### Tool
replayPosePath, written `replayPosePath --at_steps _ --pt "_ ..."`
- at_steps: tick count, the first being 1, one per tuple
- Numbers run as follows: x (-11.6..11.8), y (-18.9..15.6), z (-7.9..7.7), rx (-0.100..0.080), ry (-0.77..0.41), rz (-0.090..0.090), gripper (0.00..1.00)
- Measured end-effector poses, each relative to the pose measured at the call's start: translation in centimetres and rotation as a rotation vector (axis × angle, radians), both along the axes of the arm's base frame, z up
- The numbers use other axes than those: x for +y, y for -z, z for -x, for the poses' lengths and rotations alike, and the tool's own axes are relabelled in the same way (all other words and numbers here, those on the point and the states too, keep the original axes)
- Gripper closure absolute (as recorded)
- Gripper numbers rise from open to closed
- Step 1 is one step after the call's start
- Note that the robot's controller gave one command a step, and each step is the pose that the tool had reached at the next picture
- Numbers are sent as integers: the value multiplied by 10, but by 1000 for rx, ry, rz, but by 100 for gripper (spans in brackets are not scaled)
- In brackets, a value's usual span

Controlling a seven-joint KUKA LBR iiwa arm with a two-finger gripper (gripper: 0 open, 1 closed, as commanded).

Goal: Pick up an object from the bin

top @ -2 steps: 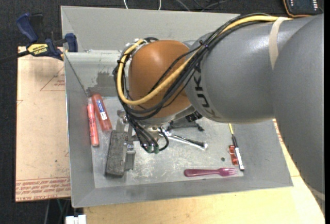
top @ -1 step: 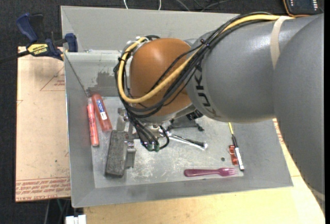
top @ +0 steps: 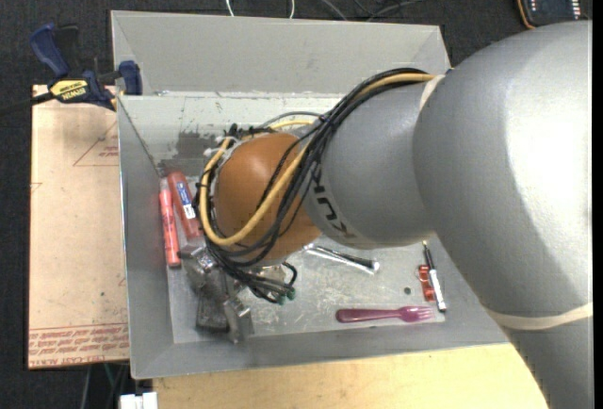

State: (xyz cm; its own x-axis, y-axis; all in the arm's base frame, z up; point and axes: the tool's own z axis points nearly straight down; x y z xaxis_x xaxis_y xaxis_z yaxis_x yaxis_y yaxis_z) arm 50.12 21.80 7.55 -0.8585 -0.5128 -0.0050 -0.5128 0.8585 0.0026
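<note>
Just beside the red marker (top: 171, 220) sits the gripper (top: 217, 305), its state unclear.

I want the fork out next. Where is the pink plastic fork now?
The pink plastic fork lies on the bin floor, lower right in the camera view, below a silver metal piece and right of the tool.

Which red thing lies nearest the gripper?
The long red stick along the left wall of the bin, its lower end beside the gripper; the small red piece lies by the right wall.
</note>
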Motion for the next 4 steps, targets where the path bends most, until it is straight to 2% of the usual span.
replayPosePath --at_steps 1,2,3,4 --pt "-10 -65 -5 -2 -40 0 0" --pt "-1 0 0 2 -20 -2 0" --pt "5 6 -12 -13 -382 -2 0" --pt "0 1 -1 1 -46 -4 100"
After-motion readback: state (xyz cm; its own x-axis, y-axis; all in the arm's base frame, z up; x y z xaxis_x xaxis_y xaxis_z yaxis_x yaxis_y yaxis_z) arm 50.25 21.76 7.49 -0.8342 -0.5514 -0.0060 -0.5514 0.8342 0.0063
